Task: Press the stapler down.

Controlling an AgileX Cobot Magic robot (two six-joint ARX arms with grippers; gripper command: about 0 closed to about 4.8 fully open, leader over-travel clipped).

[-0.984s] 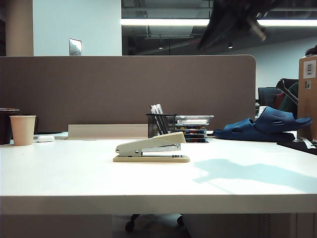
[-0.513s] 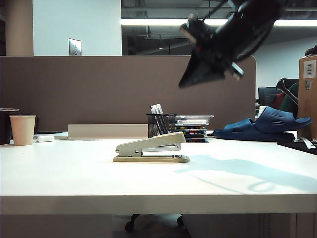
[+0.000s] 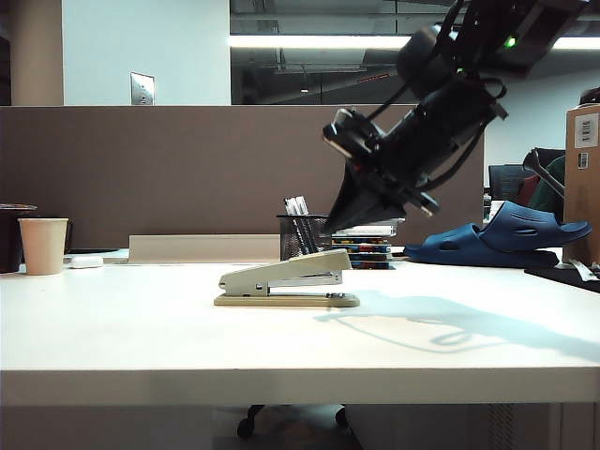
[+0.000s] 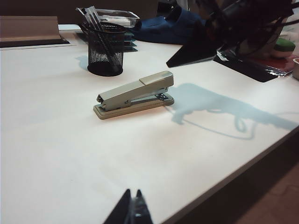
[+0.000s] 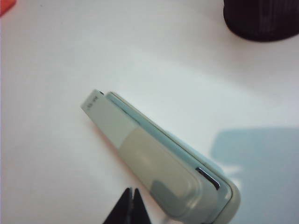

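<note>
The beige stapler [image 3: 286, 281] lies in the middle of the white table [image 3: 141, 337], its wedge-shaped top arm raised at the right end. It also shows in the left wrist view as the stapler [image 4: 135, 93] and close up in the right wrist view as the stapler [image 5: 159, 163]. My right gripper [image 3: 352, 228] hangs tilted just above and right of the raised end, shut and empty; its tips [image 5: 131, 190] are just above the top arm. My left gripper [image 4: 132, 192] is shut with nothing in it, over the table's near edge, well away from the stapler. It is out of the exterior view.
A black mesh pen holder [image 3: 305, 234] stands right behind the stapler, with stacked boxes [image 3: 366, 242] beside it. Blue slippers [image 3: 506, 234] and a cardboard box [image 3: 583, 178] are at the right. A paper cup [image 3: 43, 246] and a small white object [image 3: 86, 262] sit far left.
My right arm has come down from the top of the exterior view and leftward, to just above the stapler's raised end. The stapler has not moved.
</note>
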